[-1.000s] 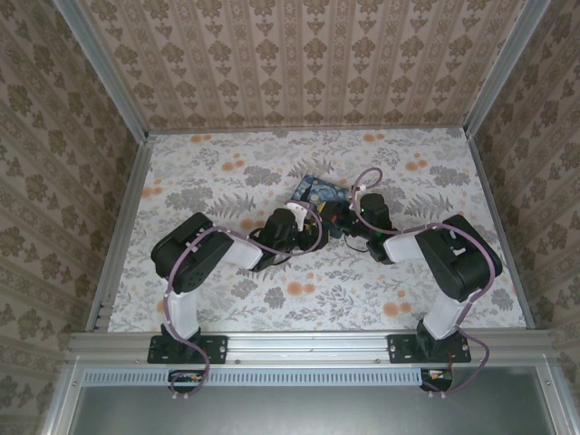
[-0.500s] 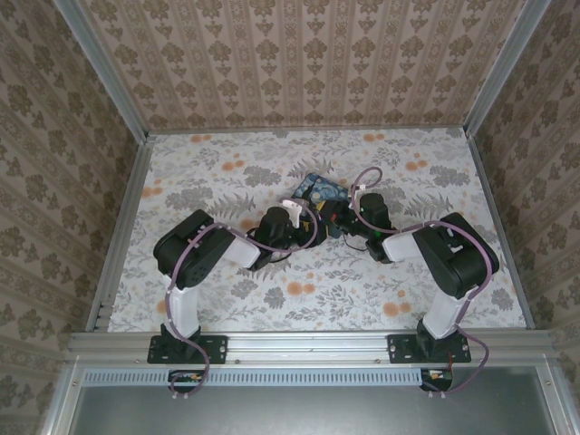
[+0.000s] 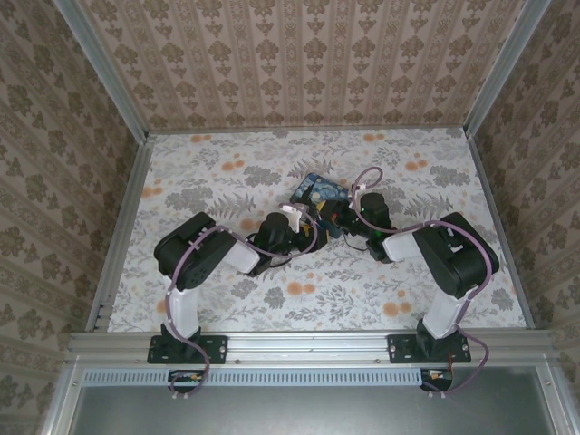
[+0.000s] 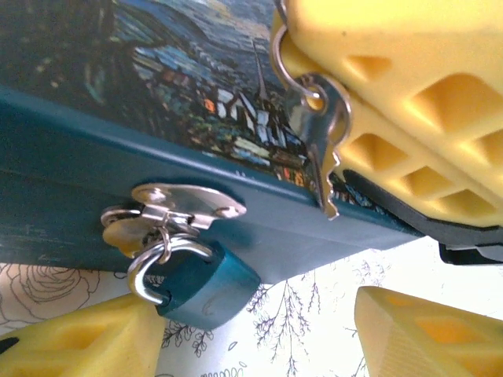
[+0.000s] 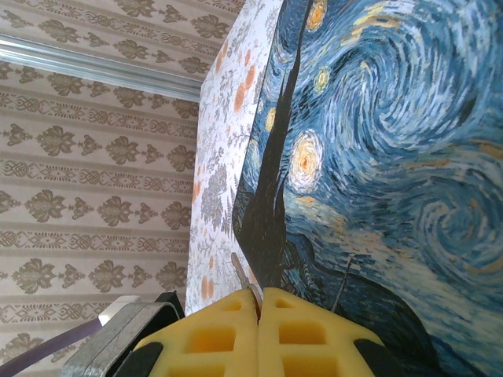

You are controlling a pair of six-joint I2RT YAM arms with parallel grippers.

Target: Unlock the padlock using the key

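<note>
Teal-cased metal padlock (image 4: 206,289) — small, rigid, probably light and slick. It hangs by its silver shackle from the hasp (image 4: 185,206) on the tin (image 4: 94,181) wall and looks free to swing. Best steadied by the flat body sides. Left gripper (image 4: 255,334): jaws apart beneath it, holding nothing. Right gripper (image 5: 258,302): jaws pressed together on the key (image 4: 321,133) — blade pointing down, apart from the lock. Legible writing: none.
</note>
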